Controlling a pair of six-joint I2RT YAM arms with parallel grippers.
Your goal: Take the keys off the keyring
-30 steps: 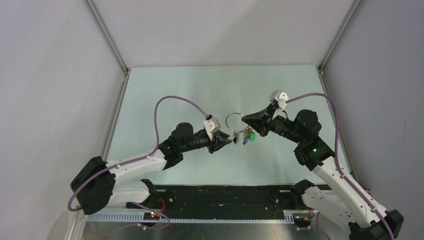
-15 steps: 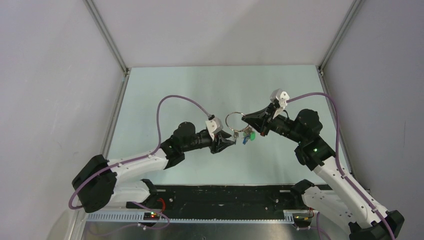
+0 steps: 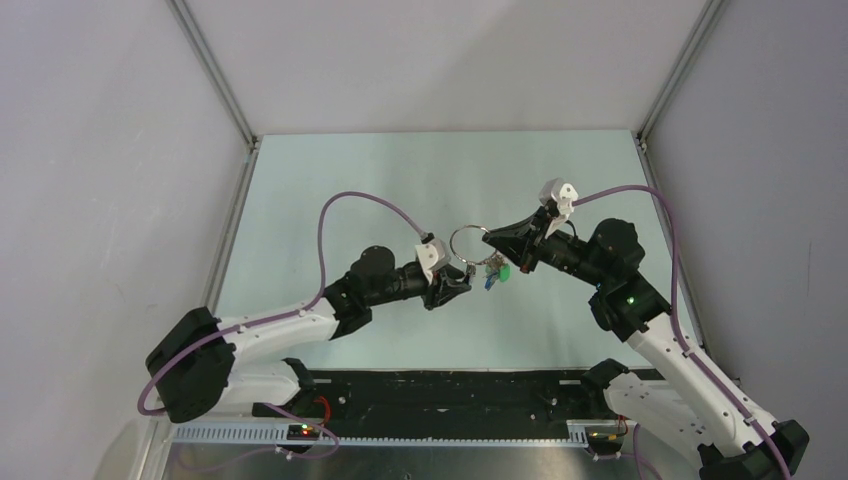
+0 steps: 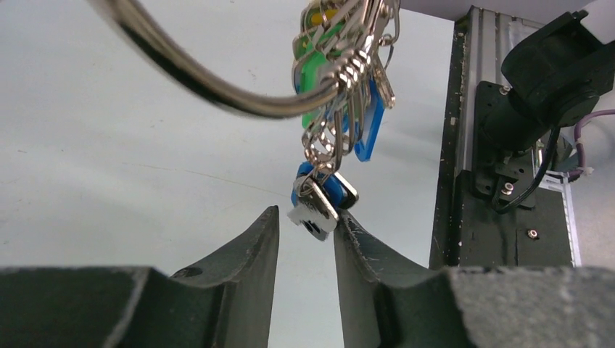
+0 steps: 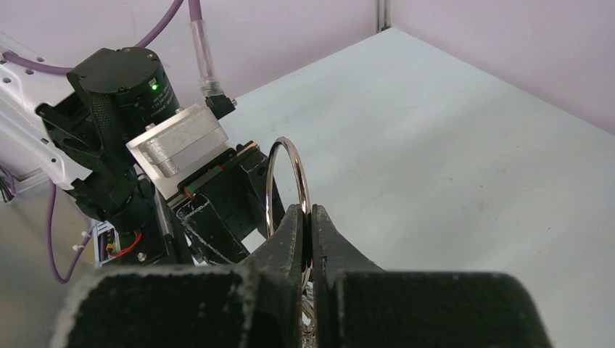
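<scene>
The silver keyring (image 3: 466, 241) hangs in the air over the table's middle, pinched at its right side by my shut right gripper (image 3: 489, 238). The keys (image 3: 495, 270), with green, blue and yellow heads, dangle in a bunch below it. In the right wrist view the ring (image 5: 286, 171) stands upright out of the closed right gripper (image 5: 306, 214). In the left wrist view the ring (image 4: 217, 90) arcs overhead and the bunch (image 4: 339, 101) hangs down. The lowest, blue-headed key (image 4: 319, 206) sits between the tips of my open left gripper (image 4: 304, 216), touching the right finger only.
The pale green table (image 3: 330, 200) is walled by grey panels on three sides. A black rail with the arm bases (image 3: 450, 390) runs along the near edge. The right arm's base (image 4: 537, 94) shows at the right of the left wrist view.
My left gripper has crept a little to the right, closer under the hanging keys. The right gripper and the ring have stayed put.
</scene>
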